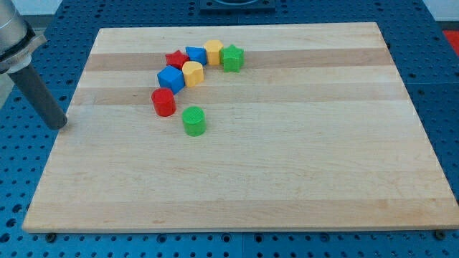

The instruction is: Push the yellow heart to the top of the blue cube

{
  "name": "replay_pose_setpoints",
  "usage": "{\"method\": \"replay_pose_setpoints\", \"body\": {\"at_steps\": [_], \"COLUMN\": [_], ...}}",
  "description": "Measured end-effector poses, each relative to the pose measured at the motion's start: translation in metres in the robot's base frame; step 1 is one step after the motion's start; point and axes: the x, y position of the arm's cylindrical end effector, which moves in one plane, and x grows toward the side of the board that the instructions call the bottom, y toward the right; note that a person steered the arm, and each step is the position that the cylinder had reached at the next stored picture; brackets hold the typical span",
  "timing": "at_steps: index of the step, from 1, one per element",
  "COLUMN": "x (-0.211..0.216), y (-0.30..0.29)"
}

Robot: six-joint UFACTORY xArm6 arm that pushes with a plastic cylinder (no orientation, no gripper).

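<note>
The blue cube point(171, 78) sits in the upper left part of the wooden board point(287, 179). A yellow block that looks like the heart point(192, 73) touches the cube's right side. A second yellow block point(213, 51) lies further up and to the right; its shape is unclear. My tip point(63, 125) is just off the board's left edge, well to the left of and slightly below all the blocks. It touches none of them.
A red star point(176, 59), a second blue block point(196, 54) and a green star point(232, 57) form an arc with the yellow blocks. A red cylinder point(163, 102) lies just below the blue cube, and a green cylinder point(193, 121) below that.
</note>
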Motion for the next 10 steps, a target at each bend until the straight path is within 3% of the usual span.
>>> {"method": "replay_pose_setpoints", "body": {"at_steps": [2, 3, 6, 8, 9, 10], "x": [-0.084, -0.102, -0.100, -0.093, -0.079, -0.075], "y": [0.001, 0.022, 0.207, 0.159, 0.178, 0.236]}}
